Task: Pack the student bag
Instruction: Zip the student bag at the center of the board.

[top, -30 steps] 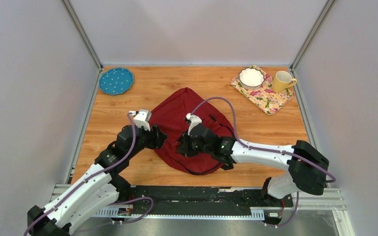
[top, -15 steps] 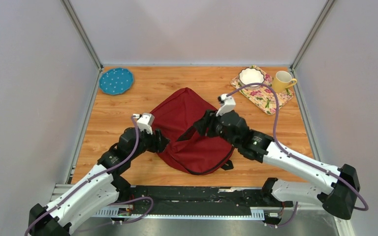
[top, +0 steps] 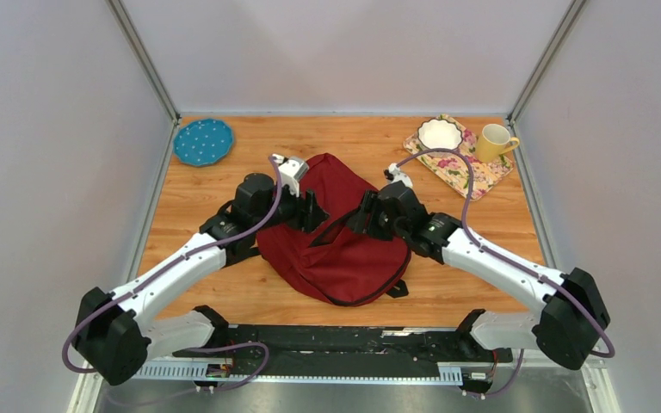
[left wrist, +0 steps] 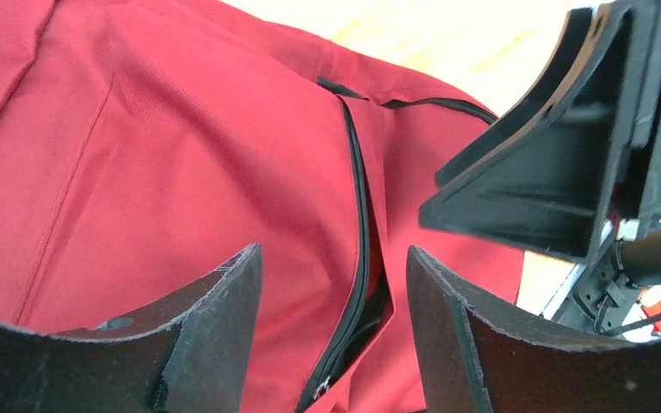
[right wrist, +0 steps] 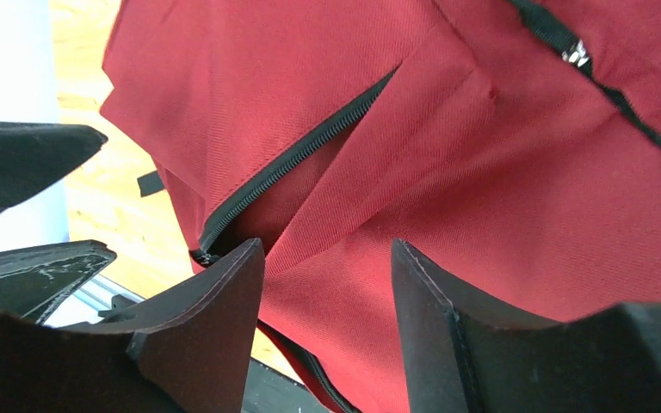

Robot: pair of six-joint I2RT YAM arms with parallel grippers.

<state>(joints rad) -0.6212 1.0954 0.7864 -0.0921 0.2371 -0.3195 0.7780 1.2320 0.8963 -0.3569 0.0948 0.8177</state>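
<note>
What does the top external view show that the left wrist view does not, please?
Only the top external view shows the blue plate, white bowl, yellow mug and floral mat. Only the left wrist view shows, close up, the black zipper gaping partly open. Both show the student bag and the open left gripper.

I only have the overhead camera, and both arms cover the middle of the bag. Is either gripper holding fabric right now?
Observer: No. The left wrist camera shows the left gripper open, with nothing held in it.
Operator: And the right one?
Observer: The right gripper is open too. Its wrist camera shows the red bag beyond it, with no fabric pinched.
Operator: Is the zipper open at all?
Observer: Partly. The right wrist camera shows the zipper parted, with a dark gap just ahead of that gripper.
</note>
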